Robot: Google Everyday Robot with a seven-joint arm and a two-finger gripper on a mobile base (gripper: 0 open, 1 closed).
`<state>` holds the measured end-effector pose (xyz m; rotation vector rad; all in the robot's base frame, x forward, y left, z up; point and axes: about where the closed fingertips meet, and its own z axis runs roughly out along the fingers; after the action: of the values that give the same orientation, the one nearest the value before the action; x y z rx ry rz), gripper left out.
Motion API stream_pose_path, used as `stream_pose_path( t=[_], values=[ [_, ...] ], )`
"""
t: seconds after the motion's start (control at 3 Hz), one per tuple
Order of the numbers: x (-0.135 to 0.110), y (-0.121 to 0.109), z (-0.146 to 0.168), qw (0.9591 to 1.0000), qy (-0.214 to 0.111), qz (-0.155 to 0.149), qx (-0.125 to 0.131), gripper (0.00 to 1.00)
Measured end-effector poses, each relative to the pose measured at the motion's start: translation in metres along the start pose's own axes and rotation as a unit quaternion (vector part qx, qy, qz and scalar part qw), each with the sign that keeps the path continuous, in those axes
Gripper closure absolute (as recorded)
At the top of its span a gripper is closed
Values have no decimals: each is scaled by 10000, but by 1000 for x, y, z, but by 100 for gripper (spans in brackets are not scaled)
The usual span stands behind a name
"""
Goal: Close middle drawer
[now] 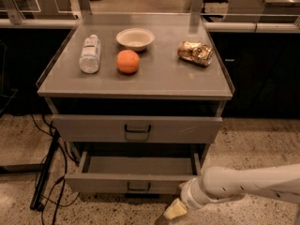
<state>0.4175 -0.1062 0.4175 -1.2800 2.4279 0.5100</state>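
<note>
The grey cabinet [154, 78] carries four items on its top. A plastic water bottle [90, 54] lies at 10 o'clock, a white bowl [135, 38] at 12 o'clock and a crumpled gold foil packet [195, 53] at 2 o'clock. An orange [128, 61] sits just beside the bowl, at its 6 o'clock. The middle drawer [108, 183] stands pulled out below the taller upper drawer [93, 128]. The gripper [172, 211] is at 5 o'clock of the frame, just beside the middle drawer's right front corner; contact cannot be confirmed. The white arm [253, 184] enters from 4 o'clock.
</note>
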Motion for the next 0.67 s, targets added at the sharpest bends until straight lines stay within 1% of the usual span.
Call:
stream_pose_path(
  t=[0.33, 0.67],
  values=[
    [-29, -36, 21, 9998, 31, -152, 144, 50],
    [-48, -72, 37, 9988, 85, -171, 441, 73]
  ],
)
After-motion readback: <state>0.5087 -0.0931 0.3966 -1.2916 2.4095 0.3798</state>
